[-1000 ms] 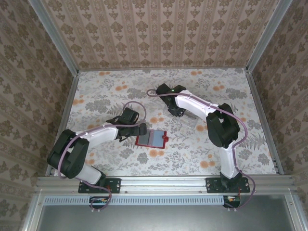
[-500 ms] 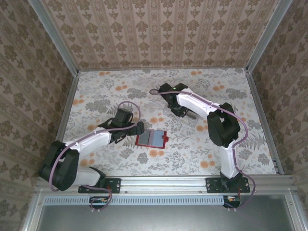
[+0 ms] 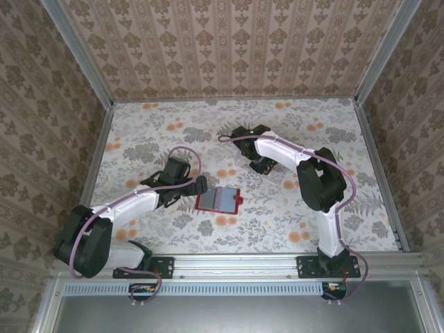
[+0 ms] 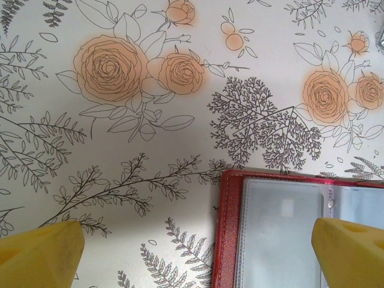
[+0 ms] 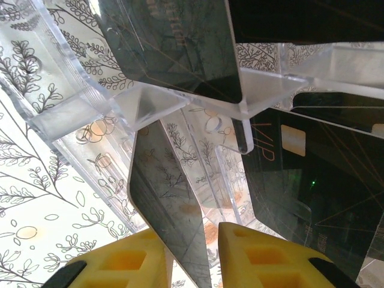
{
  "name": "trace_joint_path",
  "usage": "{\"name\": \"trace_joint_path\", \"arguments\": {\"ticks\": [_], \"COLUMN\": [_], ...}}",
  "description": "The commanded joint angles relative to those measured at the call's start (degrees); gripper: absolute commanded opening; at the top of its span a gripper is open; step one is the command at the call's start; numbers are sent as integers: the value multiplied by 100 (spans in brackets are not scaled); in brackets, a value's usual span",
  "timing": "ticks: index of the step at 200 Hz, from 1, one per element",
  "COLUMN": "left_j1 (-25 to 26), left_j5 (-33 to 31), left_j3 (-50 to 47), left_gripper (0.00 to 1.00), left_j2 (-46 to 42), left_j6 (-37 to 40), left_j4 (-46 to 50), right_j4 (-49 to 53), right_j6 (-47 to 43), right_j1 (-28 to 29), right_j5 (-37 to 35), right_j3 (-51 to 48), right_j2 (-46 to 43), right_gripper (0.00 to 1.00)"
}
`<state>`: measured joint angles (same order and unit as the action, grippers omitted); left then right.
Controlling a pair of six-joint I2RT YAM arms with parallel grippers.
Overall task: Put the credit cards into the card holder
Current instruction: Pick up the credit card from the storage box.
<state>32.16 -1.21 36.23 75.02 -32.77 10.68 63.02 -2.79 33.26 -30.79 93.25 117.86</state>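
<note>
Tall brown flowery paper walls (image 3: 229, 48) stand behind and at both sides of a flat white table (image 3: 139, 132) with orange roses and grey leaves. A grey metal rail (image 3: 236, 262) runs along the table's front edge.

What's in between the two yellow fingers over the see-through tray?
A thin black credit card, tilted and nearly edge-on, sits between the right gripper's yellow fingers. The right wrist view shows it, with the clear tray just beyond.
</note>
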Motion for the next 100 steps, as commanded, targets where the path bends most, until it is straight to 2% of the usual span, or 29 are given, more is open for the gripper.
{"name": "trace_joint_path", "arguments": {"ticks": [1, 100], "left_j1": [-34, -34], "left_j5": [70, 119], "left_j3": [-30, 39], "left_gripper": [100, 100], "left_j2": [-6, 193], "left_j6": [-49, -58], "left_j4": [-40, -118], "right_j4": [102, 172], "right_j6": [-40, -90], "right_j1": [-38, -38], "right_j5": [64, 29], "right_j3": [16, 132], "right_j2": [-87, -209], "right_gripper": [26, 22]}}
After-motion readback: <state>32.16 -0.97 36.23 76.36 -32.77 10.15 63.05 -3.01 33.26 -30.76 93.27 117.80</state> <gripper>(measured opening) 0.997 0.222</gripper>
